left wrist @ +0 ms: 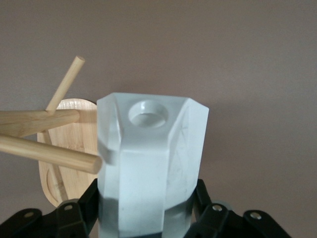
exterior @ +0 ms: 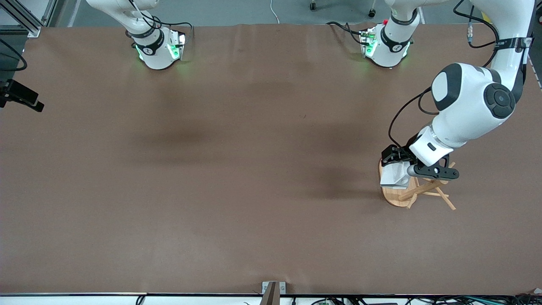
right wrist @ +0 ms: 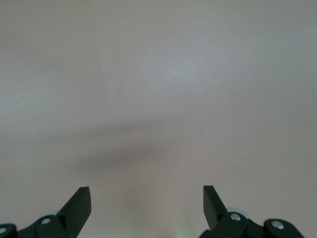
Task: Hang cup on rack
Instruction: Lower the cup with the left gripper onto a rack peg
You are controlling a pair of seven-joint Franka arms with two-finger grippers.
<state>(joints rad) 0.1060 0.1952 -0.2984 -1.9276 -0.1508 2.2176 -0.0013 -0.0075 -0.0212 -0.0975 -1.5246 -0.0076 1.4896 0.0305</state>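
The white faceted cup (exterior: 390, 176) is held in my left gripper (exterior: 396, 164), which is shut on its body over the oval base of the bamboo rack (exterior: 423, 189) at the left arm's end of the table. In the left wrist view the cup (left wrist: 148, 163) fills the space between the black fingers (left wrist: 81, 208), with the round hole in its end (left wrist: 148, 113) turned toward the camera. The end of one rack peg (left wrist: 54, 154) lies against the cup's side, outside the hole. The rack's base (left wrist: 69, 144) shows beneath. My right gripper (right wrist: 147, 203) is open and empty over bare table.
The brown table (exterior: 237, 169) stretches from the rack toward the right arm's end. The two arm bases (exterior: 156, 46) stand along the edge farthest from the front camera. A black device (exterior: 19, 97) juts in at the right arm's end.
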